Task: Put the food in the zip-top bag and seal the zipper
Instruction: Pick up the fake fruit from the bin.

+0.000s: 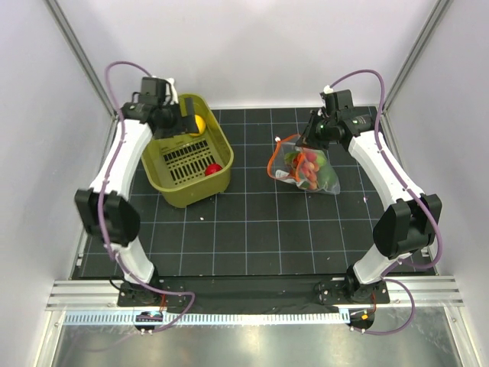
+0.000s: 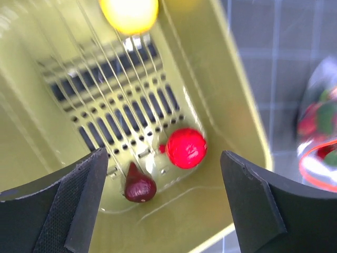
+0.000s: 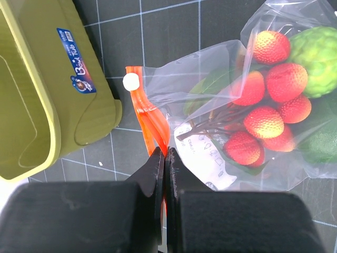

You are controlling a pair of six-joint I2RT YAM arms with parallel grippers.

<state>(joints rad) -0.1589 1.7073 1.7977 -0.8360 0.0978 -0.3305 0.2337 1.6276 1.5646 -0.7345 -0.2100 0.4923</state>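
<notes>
**Top view, upper left:** the left tool (image 2: 163, 176), fingers apart, hangs over the basket (image 1: 174, 191). In it lie a yellow ball (image 2: 129, 13), a red ball (image 2: 184, 147) and a dark red piece (image 2: 139, 187).

**Right of centre:** the right tool (image 3: 165, 155), fingers together, is clamped on the zipper (image 3: 152, 118) of the bag (image 3: 200, 58). The bag lies on the tabletop (image 1: 252, 229) and holds red food (image 3: 287, 81) and green food (image 3: 316, 50).

On my overhead feed the counter (image 1: 252, 229) is a black mat ruled with a pale grid, closed in by white walls (image 1: 252, 46) on three sides. Two things lie directly on it. An olive-green slotted basket (image 1: 187, 195) sits at the left rear, askew to the grid lines, and a clear zip-top bag (image 3: 189, 74) lies to its right, near it but not touching.
</notes>
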